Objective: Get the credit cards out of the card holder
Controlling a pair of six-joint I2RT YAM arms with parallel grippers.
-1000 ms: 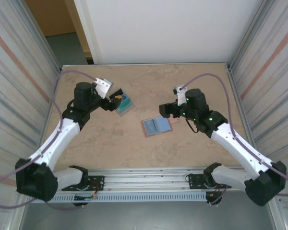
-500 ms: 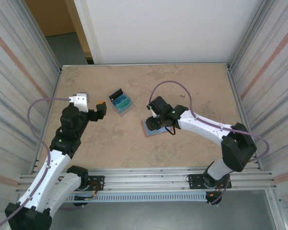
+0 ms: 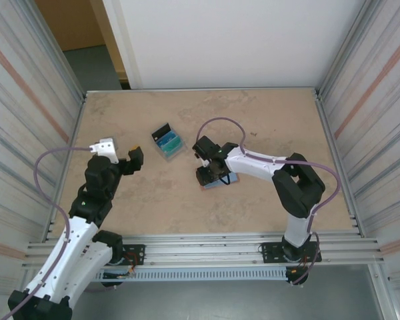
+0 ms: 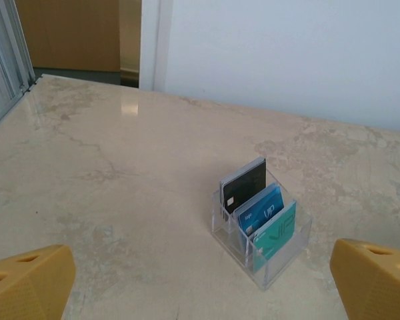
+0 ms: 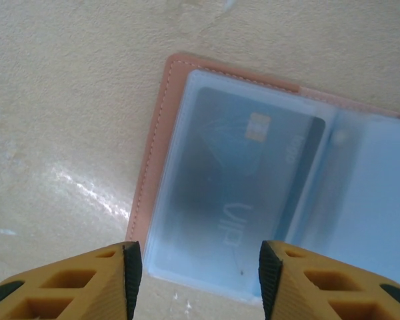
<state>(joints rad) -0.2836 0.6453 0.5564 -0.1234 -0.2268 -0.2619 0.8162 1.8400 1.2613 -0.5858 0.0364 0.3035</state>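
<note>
I'm holding the right gripper [image 5: 195, 273] half-open with nothing between its jaws, poised at the near edge of the card holder [image 5: 153, 147]. In the wrist view the holder is lying flat and spread open at twelve o'clock from the fingertips [image 5: 130, 267], its long axis running roughly ten to four. A bluish credit card [image 5: 253, 173] is sitting under the clear sleeve, dead ahead of the gap. In the top view the left gripper [image 3: 130, 160] is hanging wide open well apart at nine o'clock, facing a clear card stand [image 4: 261, 223], so I'm judging this pull belongs to the right arm.
</note>
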